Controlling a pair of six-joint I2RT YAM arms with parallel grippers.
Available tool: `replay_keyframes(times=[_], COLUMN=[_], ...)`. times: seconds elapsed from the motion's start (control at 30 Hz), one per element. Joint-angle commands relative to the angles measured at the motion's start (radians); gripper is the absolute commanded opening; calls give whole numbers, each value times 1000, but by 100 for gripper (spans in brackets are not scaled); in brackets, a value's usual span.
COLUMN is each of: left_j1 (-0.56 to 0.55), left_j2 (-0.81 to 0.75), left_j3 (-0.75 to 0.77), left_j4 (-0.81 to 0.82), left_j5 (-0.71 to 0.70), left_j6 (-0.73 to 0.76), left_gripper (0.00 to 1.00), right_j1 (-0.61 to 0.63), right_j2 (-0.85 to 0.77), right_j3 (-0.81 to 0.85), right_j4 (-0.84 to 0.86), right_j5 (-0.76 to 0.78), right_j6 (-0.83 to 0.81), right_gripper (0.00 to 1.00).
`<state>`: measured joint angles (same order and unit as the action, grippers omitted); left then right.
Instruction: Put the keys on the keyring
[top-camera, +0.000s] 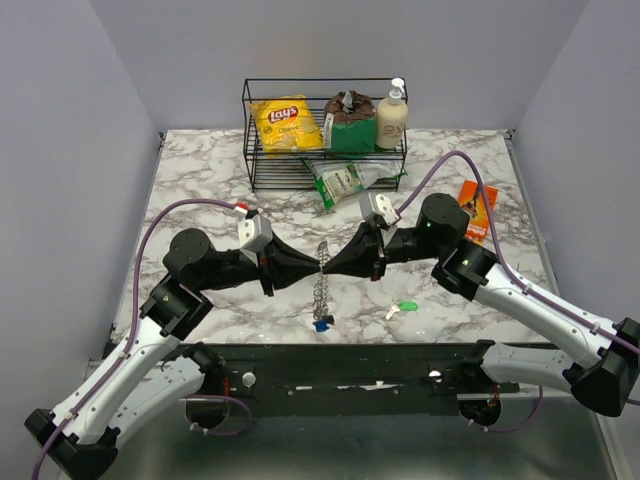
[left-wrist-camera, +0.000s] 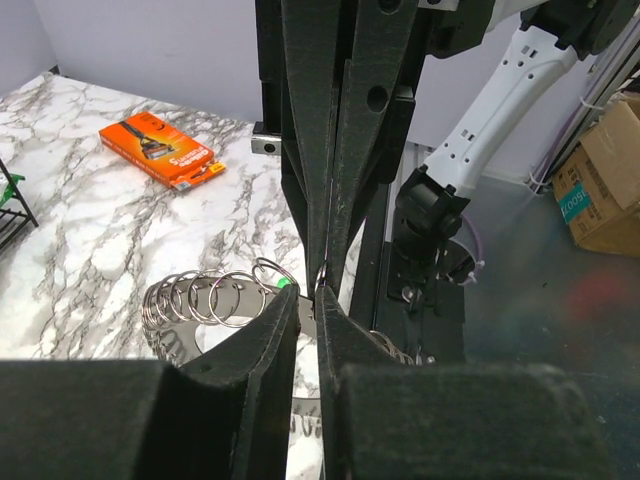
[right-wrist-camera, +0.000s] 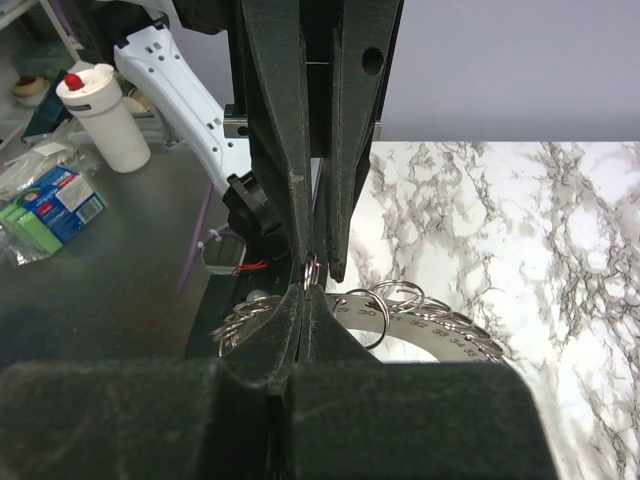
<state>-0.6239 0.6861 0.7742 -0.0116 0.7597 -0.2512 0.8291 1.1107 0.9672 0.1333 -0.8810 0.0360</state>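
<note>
The keyring (top-camera: 322, 285), a silvery band strung with several small wire rings, hangs between both grippers over the middle of the table. My right gripper (top-camera: 328, 264) (right-wrist-camera: 308, 295) is shut on one small ring at the top of it. My left gripper (top-camera: 316, 265) (left-wrist-camera: 307, 298) faces it tip to tip, its jaws a narrow gap apart around that same ring. The band (left-wrist-camera: 200, 300) (right-wrist-camera: 440, 325) curves away below the fingertips. A blue key (top-camera: 322, 324) sits at the keyring's lower end. A green key (top-camera: 405, 309) lies on the marble to the right.
A black wire basket (top-camera: 262, 120) at the back holds a chips bag, a dark packet and a soap bottle. A green-and-white packet (top-camera: 345, 180) lies in front of it. An orange packet (top-camera: 478, 208) (left-wrist-camera: 160, 150) lies at the right.
</note>
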Motion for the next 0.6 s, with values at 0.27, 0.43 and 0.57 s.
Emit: replay_keyframes(times=[0.27, 0.43, 0.57], left_j1=[0, 0, 1], left_j2=[7, 30, 44], left_j3=[33, 31, 36], left_j4=[-57, -21, -21], left_j5=[3, 33, 24], left_j6=[32, 7, 1], left_gripper=[19, 3, 0], right_j1=[-1, -1, -1], right_j2=[-14, -8, -8], right_j3=[24, 25, 27], right_j4=[31, 29, 31], right_j5=[-18, -19, -16], right_j6=[-2, -1, -1], right_gripper=[1, 1, 1])
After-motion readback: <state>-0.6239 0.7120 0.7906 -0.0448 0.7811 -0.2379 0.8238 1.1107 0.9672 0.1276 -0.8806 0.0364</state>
